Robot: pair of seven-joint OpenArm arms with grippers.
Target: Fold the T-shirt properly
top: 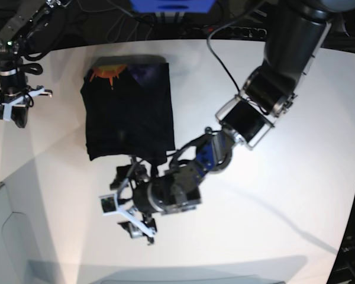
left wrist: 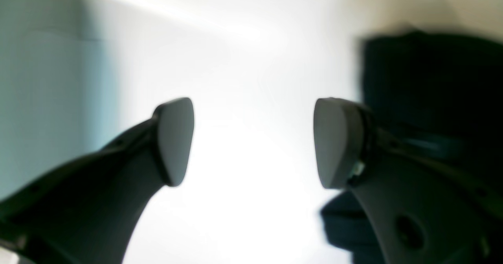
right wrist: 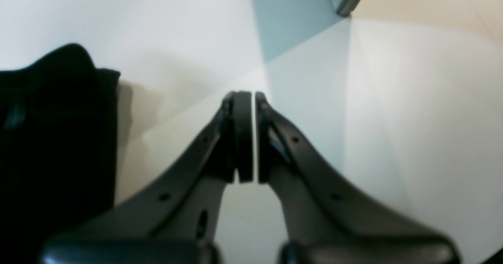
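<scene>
On the white table (top: 272, 177):
Shirt (top: 129, 115): folded into a dark rectangle toward the far side, orange-and-purple print at its far edge.
Left gripper (left wrist: 253, 142): spread wide, nothing between the pads, just beside the shirt's near edge.
Right gripper (right wrist: 248, 136): clenched on nothing, well apart from the shirt, off to its side.
Risk: the left arm hangs high over the near hem; a careless descent could snag it and drag the fold open.
Risk: the near corner looks slightly uneven and may spring loose.

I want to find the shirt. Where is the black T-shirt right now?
In the base view, the T-shirt lies folded on the white table, upper left of middle, between the right gripper at the left edge and the left gripper just below it.
</scene>
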